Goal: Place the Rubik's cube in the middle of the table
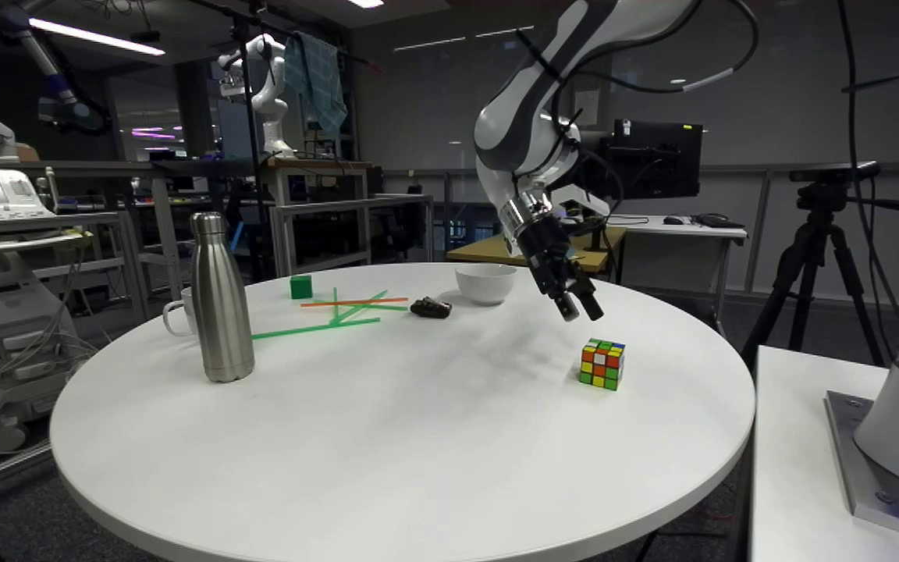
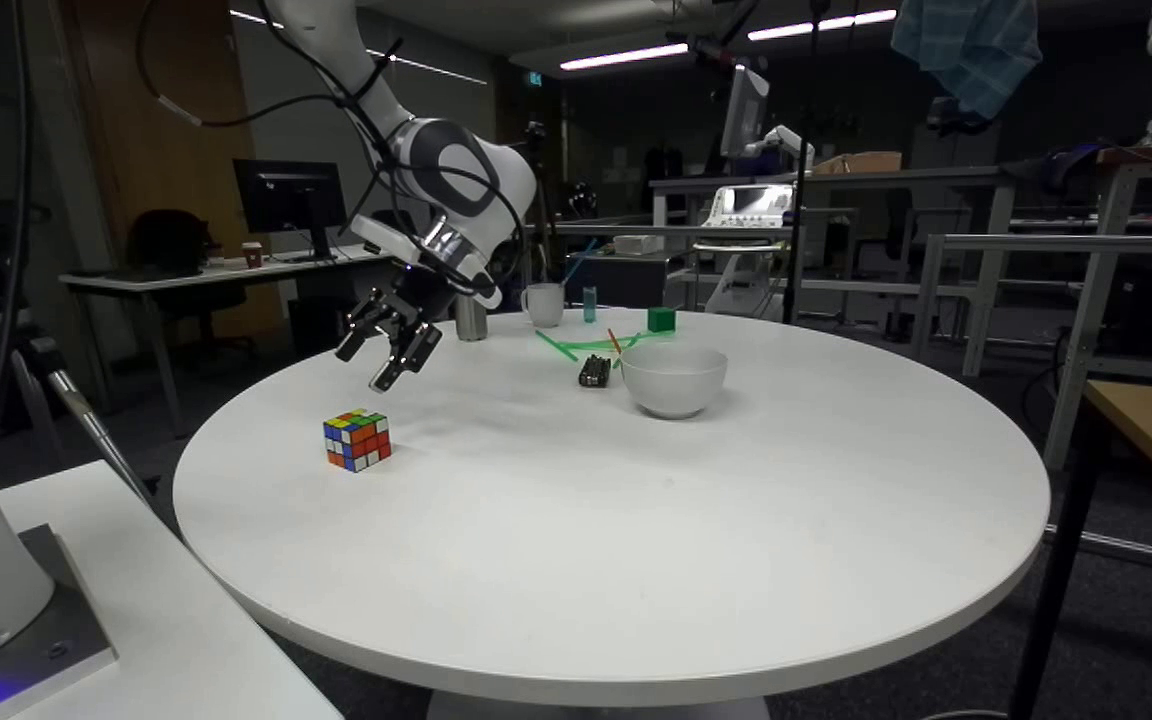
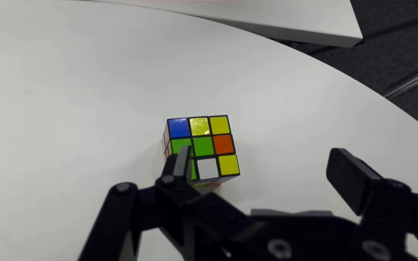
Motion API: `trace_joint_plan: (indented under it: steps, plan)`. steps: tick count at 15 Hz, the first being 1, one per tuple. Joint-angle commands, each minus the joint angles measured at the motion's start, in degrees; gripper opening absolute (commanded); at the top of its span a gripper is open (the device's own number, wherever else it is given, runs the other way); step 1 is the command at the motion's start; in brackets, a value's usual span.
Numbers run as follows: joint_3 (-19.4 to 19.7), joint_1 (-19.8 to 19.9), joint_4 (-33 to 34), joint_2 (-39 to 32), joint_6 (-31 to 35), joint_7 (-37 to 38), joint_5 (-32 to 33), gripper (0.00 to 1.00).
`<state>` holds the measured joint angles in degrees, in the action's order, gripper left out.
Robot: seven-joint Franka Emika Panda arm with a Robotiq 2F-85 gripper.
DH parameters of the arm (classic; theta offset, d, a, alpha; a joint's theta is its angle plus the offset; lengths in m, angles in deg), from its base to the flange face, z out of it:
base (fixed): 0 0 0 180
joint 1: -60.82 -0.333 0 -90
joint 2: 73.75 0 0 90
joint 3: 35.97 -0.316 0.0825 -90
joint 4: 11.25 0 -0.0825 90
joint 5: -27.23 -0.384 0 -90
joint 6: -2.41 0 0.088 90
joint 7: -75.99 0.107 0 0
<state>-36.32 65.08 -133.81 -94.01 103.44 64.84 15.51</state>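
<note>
The Rubik's cube point(image 1: 601, 364) sits on the round white table point(image 1: 418, 453), near the table edge on the robot base's side. The cube also shows in an exterior view point(image 2: 357, 440) and in the wrist view point(image 3: 204, 146). My gripper point(image 1: 582, 314) is open and empty, tilted, above the cube and apart from it; it also shows in an exterior view point(image 2: 364, 370). In the wrist view the gripper point(image 3: 259, 154) has its fingers wide apart. The left finger overlaps the cube's near left corner and hides part of it. The right finger is over bare table top.
A white bowl point(image 1: 485, 282), a small dark flat object point(image 1: 430, 307), green and orange strips point(image 1: 352, 302) and a green block point(image 1: 301, 286) lie across the table. A steel bottle point(image 1: 221, 312) and a white mug point(image 2: 544, 305) stand on the side away from the robot base.
</note>
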Motion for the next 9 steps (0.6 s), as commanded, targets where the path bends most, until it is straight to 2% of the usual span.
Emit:
trace_joint_plan:
  steps: [1,9]
  plan:
    - [0.7,-1.0,-3.1,2.9,3.3,3.6,1.4,1.00]
    - [0.5,-2.1,-3.4,2.2,5.5,3.5,9.3,1.00]
